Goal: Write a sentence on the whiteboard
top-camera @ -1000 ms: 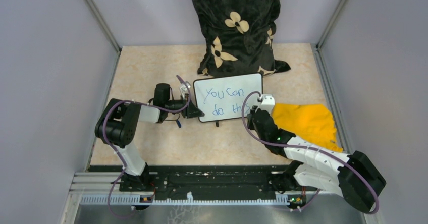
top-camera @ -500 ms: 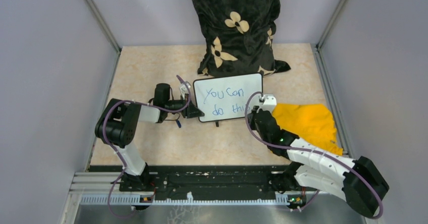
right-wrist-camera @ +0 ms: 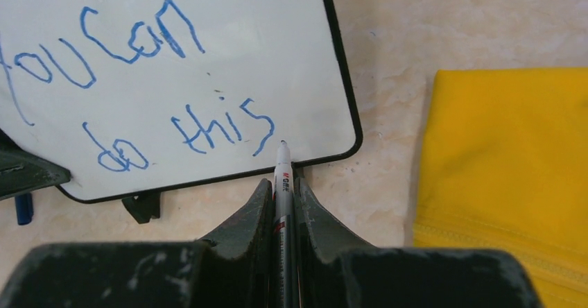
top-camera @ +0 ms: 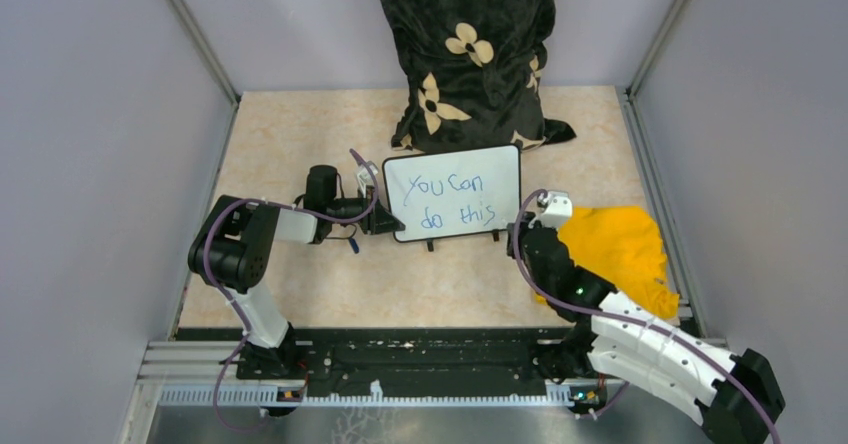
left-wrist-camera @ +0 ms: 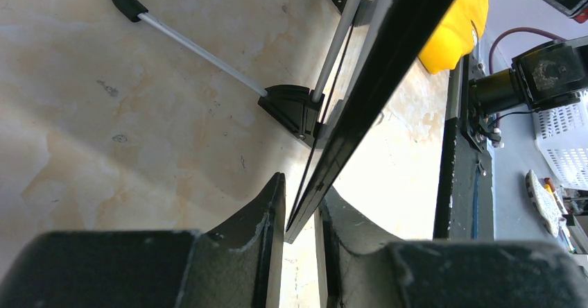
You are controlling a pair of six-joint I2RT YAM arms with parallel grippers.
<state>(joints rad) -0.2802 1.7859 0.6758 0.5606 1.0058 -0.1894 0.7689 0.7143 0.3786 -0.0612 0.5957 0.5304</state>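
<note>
Two lines of blue script, the sentence (top-camera: 448, 201) "You can do this", fill the whiteboard (top-camera: 500, 169). It is glossy white, a rounded rectangle w/ thin black frame, mid-frame in the top view, long axis left-right. The left gripper (left-wrist-camera: 299, 207) pinches its left edge. The right gripper (right-wrist-camera: 281, 186) is clenched on a white marker (right-wrist-camera: 283, 166); barrel mostly hidden btwn fingers, tip by the lower frame, contact unclear. A soft yellow cloth (top-camera: 615, 244) lies right, partly under the arm.

Light is soft and even, shadows faint. Glare streaks the whiteboard (right-wrist-camera: 173, 79) near its top edge. Both wrist views blur close up; the left seems slightly overexposed.
</note>
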